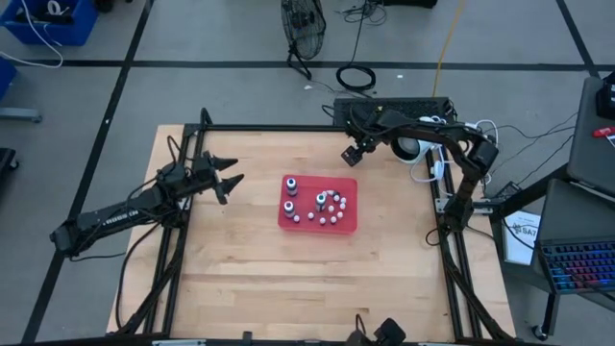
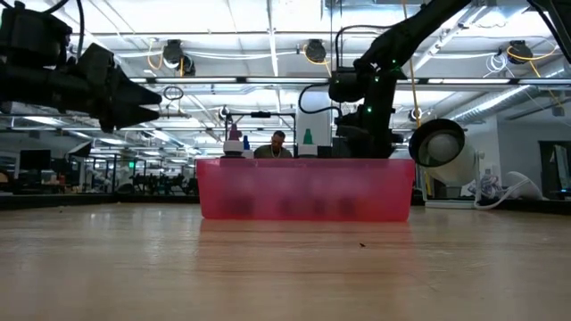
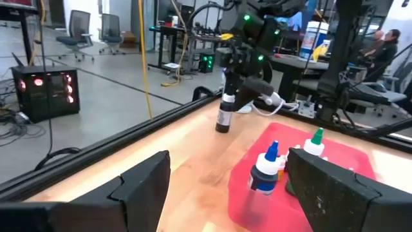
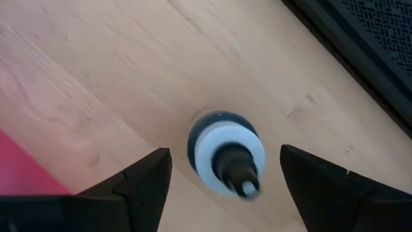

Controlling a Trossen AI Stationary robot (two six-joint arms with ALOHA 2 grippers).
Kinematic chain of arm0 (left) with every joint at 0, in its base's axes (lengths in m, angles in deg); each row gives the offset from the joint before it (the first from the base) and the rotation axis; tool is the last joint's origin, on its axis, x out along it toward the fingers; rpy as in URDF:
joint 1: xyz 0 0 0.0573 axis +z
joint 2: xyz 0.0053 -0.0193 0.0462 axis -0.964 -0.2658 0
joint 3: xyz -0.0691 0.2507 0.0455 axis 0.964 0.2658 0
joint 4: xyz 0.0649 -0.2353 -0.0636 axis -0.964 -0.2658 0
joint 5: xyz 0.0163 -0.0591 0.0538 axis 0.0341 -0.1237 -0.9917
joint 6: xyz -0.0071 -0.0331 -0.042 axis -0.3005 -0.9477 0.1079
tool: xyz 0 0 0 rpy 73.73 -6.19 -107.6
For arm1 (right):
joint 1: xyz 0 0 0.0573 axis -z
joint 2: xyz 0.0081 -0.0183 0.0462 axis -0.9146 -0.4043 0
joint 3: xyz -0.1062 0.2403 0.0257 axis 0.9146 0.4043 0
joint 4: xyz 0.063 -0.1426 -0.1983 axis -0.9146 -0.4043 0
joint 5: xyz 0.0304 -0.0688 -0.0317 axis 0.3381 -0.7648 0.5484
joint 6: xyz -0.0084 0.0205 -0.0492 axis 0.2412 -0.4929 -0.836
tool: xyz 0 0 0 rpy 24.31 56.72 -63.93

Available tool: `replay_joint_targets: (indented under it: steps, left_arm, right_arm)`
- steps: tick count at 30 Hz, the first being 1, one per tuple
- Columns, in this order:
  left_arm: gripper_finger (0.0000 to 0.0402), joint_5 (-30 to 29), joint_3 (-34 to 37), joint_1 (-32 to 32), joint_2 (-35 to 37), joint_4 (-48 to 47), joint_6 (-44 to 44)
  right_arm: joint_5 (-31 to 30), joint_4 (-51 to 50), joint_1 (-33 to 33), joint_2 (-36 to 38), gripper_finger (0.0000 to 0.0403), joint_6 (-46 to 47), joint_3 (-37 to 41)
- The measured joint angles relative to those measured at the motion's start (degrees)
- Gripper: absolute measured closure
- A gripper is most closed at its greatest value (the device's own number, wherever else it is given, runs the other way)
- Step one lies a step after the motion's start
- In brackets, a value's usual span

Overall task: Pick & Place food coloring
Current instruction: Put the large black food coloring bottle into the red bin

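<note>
A red tray (image 1: 348, 185) sits mid-table and holds three upright food coloring bottles (image 1: 291, 183) (image 1: 289, 207) (image 1: 321, 200). The left wrist view shows a blue top (image 3: 271, 152) and a green top (image 3: 316, 136). Another dark bottle with a white collar (image 4: 225, 154) (image 3: 223, 117) stands on the wood past the tray's far right corner. My right gripper (image 4: 225, 183) (image 1: 354, 154) hangs open over it, pointing steeply down, one finger on each side of its top with a gap on both sides. My left gripper (image 1: 231, 178) (image 3: 228, 187) is open and level, left of the tray.
Small white balls (image 1: 332, 213) lie in the tray's right half. Black frame rails (image 1: 288, 128) run along the table's edges. White gear and cables (image 1: 423, 152) sit at the far right corner. Bare wood (image 1: 317, 279) spreads toward the near edge. A person (image 2: 278, 143) shows beyond the table.
</note>
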Motion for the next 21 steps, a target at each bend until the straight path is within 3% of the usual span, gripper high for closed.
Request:
replay_joint_targets:
  steps: [7, 21]
  left_arm:
    - [0.0096, 0.34, -0.02, 0.0, -0.1, -0.08, 0.22]
    - [0.0096, 0.31, -0.04, 0.0, -0.11, 0.07, -0.04]
  right_arm:
    - [3.02, 2.02, 0.0, -3.15, 0.0133, -0.17, 0.07]
    - [2.64, 3.13, 0.13, -2.99, 0.0209, -1.5, 0.04]
